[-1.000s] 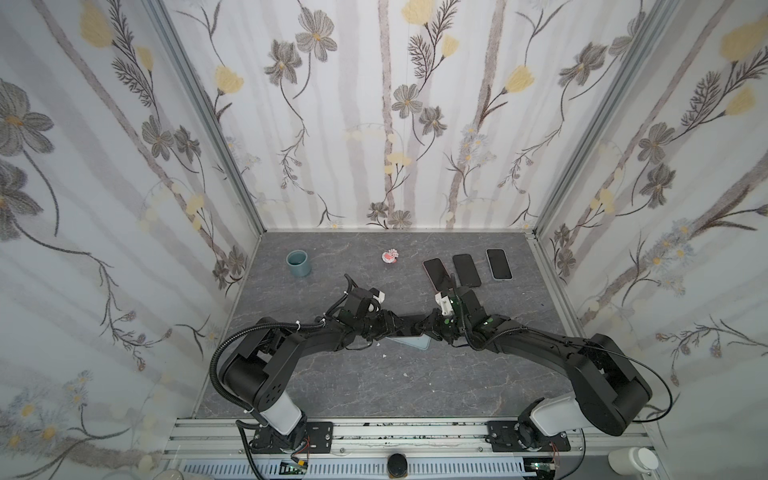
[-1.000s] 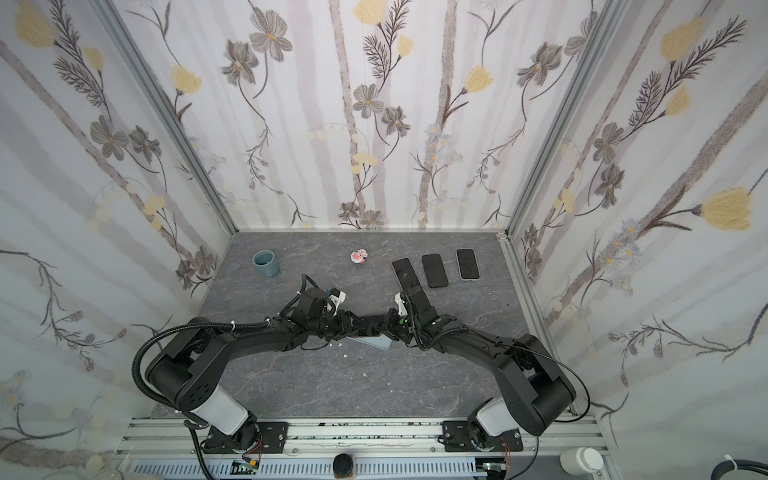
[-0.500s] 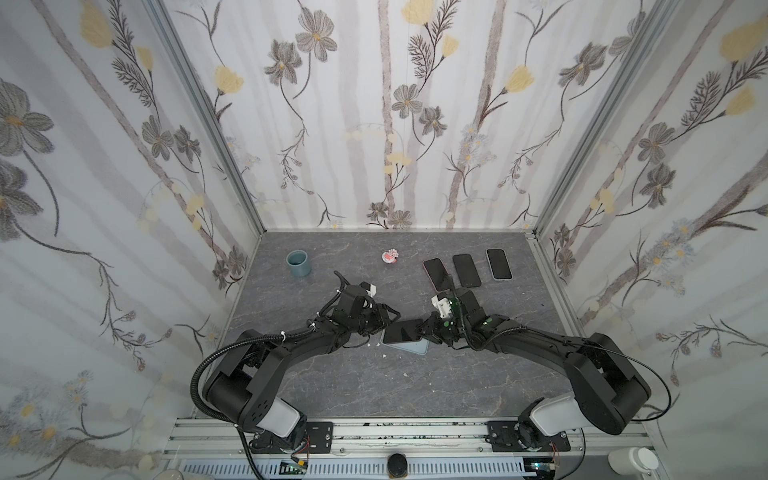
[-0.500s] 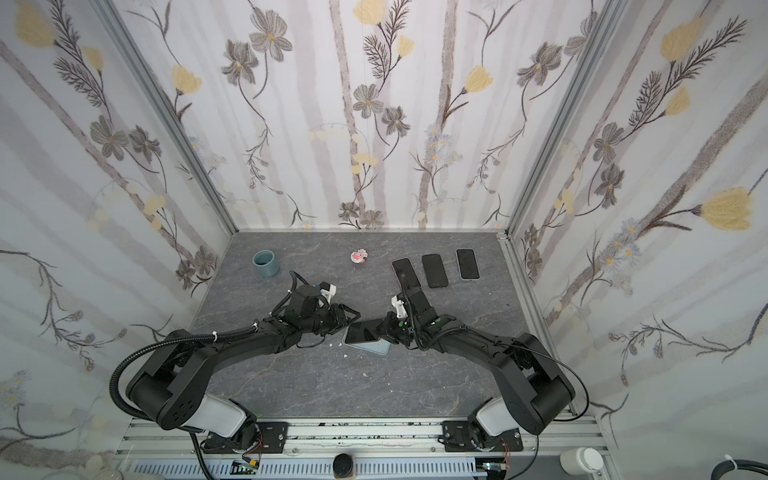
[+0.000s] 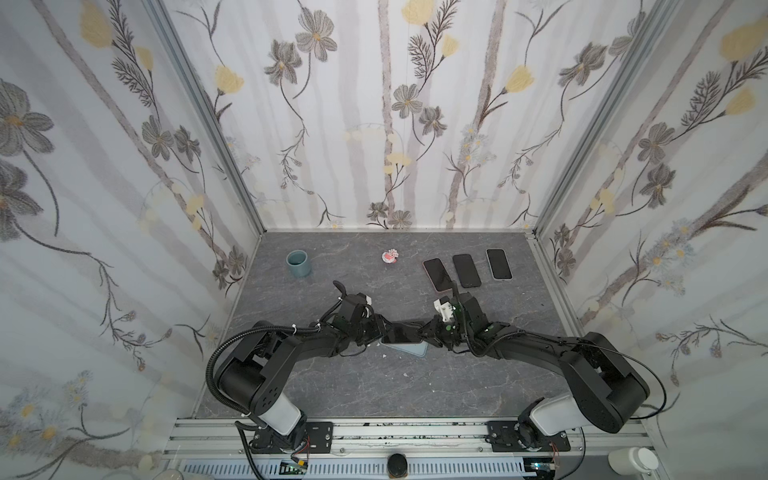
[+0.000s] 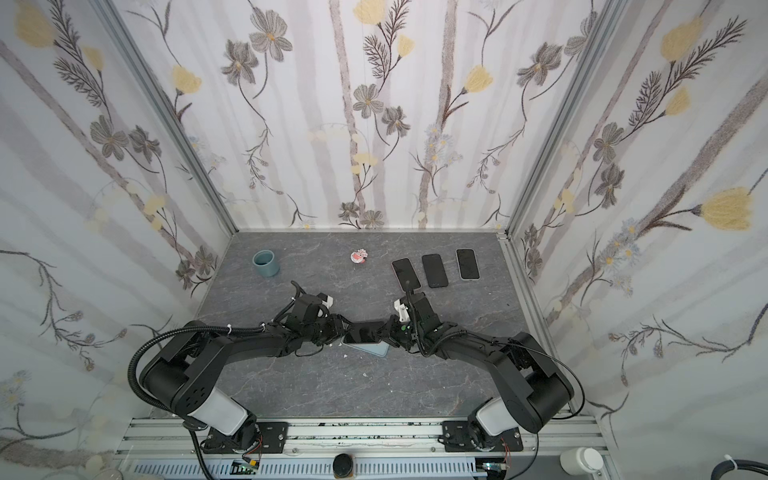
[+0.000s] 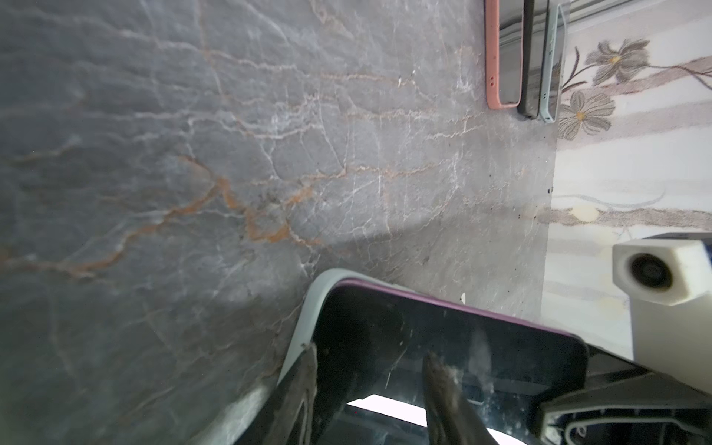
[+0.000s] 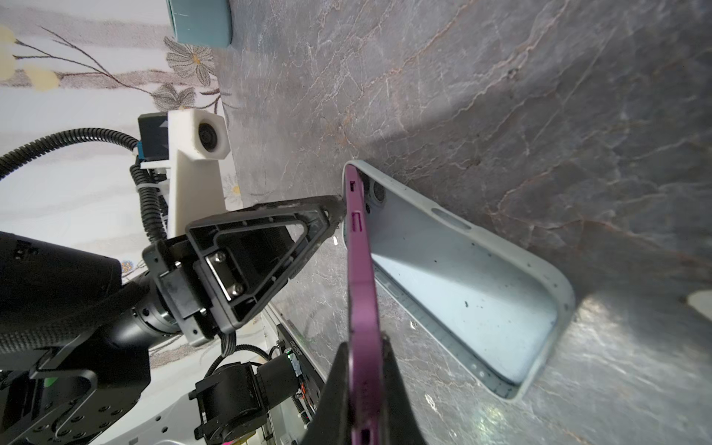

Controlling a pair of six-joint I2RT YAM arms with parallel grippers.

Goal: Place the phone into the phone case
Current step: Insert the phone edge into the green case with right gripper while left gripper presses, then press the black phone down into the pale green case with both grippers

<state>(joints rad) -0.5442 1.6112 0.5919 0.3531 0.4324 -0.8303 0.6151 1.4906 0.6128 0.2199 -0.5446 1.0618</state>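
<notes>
Purple phone [image 8: 360,269] | R gripper [image 8: 364,358] clamps edge | tilted over pale-blue case [image 8: 462,277]

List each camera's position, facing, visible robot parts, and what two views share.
Top views: overhead above the base rail, looking down on the table; left arm and right arm show whole.
Left wrist: on the left arm, facing along the left end effector across the phone; the right wrist camera shows.
Right wrist: on the right arm, facing along the right end effector, shut on the phone's edge, toward the case; the left end effector shows.
Shared: both wrist views show phone and case.
</notes>
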